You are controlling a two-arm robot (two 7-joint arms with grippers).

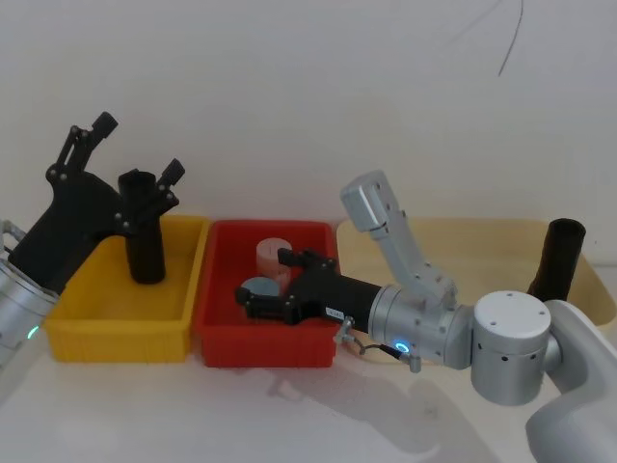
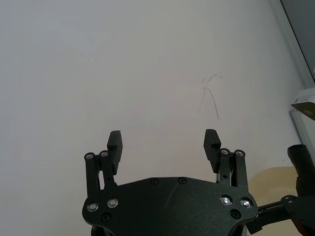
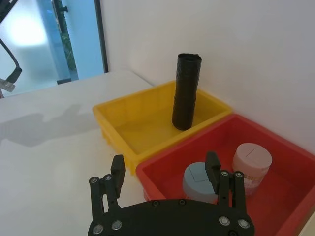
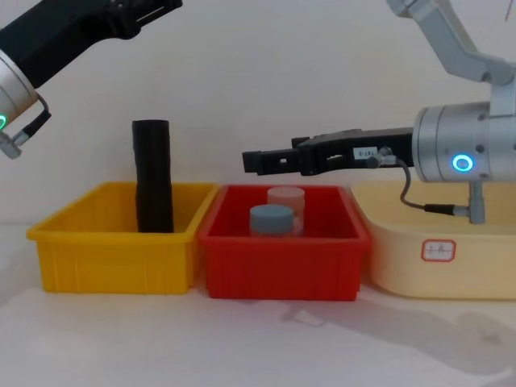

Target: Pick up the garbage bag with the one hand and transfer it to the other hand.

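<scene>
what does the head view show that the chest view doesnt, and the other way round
Head view's extra: a second black roll standing at the far right, its base hidden behind the right arm. Chest view's extra: a white label on the cream bin's front wall. Both share: the garbage bag upright in the yellow bin, a blue-lidded jar and a pink jar in the red bin, the right gripper reaching above that bin, and the left gripper raised above the bag.

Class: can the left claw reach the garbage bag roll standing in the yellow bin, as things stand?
Probably yes: the open left claw hangs above the garbage bag, whose top is uncovered; the right claw is over the red bin.
</scene>
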